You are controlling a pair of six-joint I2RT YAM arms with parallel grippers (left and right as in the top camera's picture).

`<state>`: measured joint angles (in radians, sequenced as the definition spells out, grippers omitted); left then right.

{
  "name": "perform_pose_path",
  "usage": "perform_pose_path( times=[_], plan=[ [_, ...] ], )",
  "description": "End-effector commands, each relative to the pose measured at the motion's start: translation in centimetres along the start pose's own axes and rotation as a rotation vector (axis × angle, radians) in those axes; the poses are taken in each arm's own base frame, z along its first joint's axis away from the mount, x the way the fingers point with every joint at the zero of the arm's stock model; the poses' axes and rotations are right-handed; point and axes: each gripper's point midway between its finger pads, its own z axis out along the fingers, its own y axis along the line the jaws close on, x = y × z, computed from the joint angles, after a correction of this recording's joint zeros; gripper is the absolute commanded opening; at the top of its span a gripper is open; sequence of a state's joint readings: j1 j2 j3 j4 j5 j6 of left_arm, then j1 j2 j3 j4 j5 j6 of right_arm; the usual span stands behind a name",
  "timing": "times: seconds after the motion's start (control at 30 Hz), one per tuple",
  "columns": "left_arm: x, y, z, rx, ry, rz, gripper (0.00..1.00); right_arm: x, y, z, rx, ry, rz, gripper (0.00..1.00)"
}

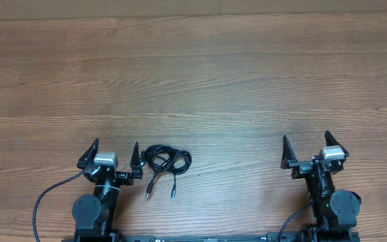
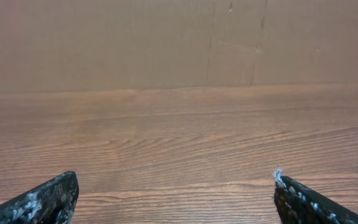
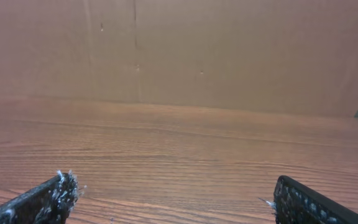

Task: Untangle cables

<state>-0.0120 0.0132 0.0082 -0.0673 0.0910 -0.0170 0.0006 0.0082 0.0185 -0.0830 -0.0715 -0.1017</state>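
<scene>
The cables (image 1: 166,161) lie on the wooden table (image 1: 200,87) as a small black tangled coil, with two plug ends trailing toward the front edge. They show only in the overhead view. My left gripper (image 1: 111,153) is open and empty, its right finger just left of the coil. My right gripper (image 1: 309,146) is open and empty at the front right, far from the cables. The left wrist view (image 2: 176,196) and the right wrist view (image 3: 173,199) show only spread fingertips over bare wood.
A brown cardboard wall (image 2: 179,43) stands along the table's far edge. A thick black arm wire (image 1: 49,195) loops beside the left arm base.
</scene>
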Motion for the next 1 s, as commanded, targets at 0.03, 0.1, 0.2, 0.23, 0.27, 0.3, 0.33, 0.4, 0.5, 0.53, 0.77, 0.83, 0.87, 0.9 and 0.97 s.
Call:
perform_pose_path(
  times=[0.03, 0.1, 0.2, 0.23, 0.27, 0.3, 0.33, 0.4, 0.5, 0.53, 0.77, 0.83, 0.87, 0.9, 0.97],
  plan=[
    [0.0, -0.2, 0.0, 0.015, -0.002, -0.036, 1.00, 0.3, -0.1, 0.0, 0.005, 0.002, -0.001, 1.00],
    [0.0, -0.2, 0.0, 0.015, -0.001, -0.041, 1.00, 0.3, -0.1, 0.0, 0.005, 0.002, -0.001, 1.00],
    [0.0, -0.2, 0.0, 0.015, -0.001, -0.055, 1.00, 0.3, -0.1, 0.0, 0.005, 0.002, -0.001, 1.00],
    [0.0, -0.2, 0.0, 0.015, 0.001, -0.064, 1.00, 0.3, -0.1, 0.0, 0.005, 0.002, -0.001, 1.00],
    [0.0, -0.2, -0.1, 0.015, 0.003, -0.071, 1.00, 0.3, -0.1, 0.0, 0.005, 0.002, -0.001, 1.00],
    [0.0, -0.2, -0.1, 0.015, 0.007, -0.071, 1.00, 0.3, -0.1, 0.0, 0.005, 0.002, -0.001, 1.00],
    [0.0, -0.2, -0.2, 0.014, 0.013, -0.072, 1.00, 0.3, -0.1, 0.0, 0.005, 0.002, -0.001, 1.00],
    [-0.1, -0.2, -0.4, 0.012, 0.039, -0.074, 1.00, 0.3, -0.1, 0.0, 0.005, 0.002, -0.001, 1.00],
    [-0.3, -0.3, -0.9, 0.009, 0.075, -0.077, 1.00, 0.3, -0.1, 0.0, 0.005, 0.002, -0.001, 1.00],
    [-0.3, -0.2, -1.1, 0.006, 0.085, -0.078, 1.00, 0.3, -0.1, 0.0, 0.005, 0.002, -0.001, 1.00],
    [0.0, 0.1, -1.1, -0.018, 0.197, -0.083, 1.00, 0.3, -0.1, 0.0, 0.005, 0.002, -0.001, 1.00],
    [0.4, 0.1, -0.7, -0.020, 0.246, -0.088, 1.00, 0.3, -0.1, 0.0, 0.005, 0.002, -0.001, 1.00],
    [0.6, 0.1, -0.4, -0.019, 0.266, -0.090, 1.00, 0.3, -0.1, 0.0, 0.005, 0.002, -0.001, 1.00],
    [0.7, 0.1, -0.2, -0.017, 0.286, -0.092, 1.00, 0.3, -0.1, 0.0, 0.005, 0.002, -0.001, 1.00],
    [1.2, 0.0, 0.3, -0.011, 0.343, -0.088, 1.00, 0.3, -0.1, 0.0, 0.005, 0.002, -0.001, 1.00]
  ],
)
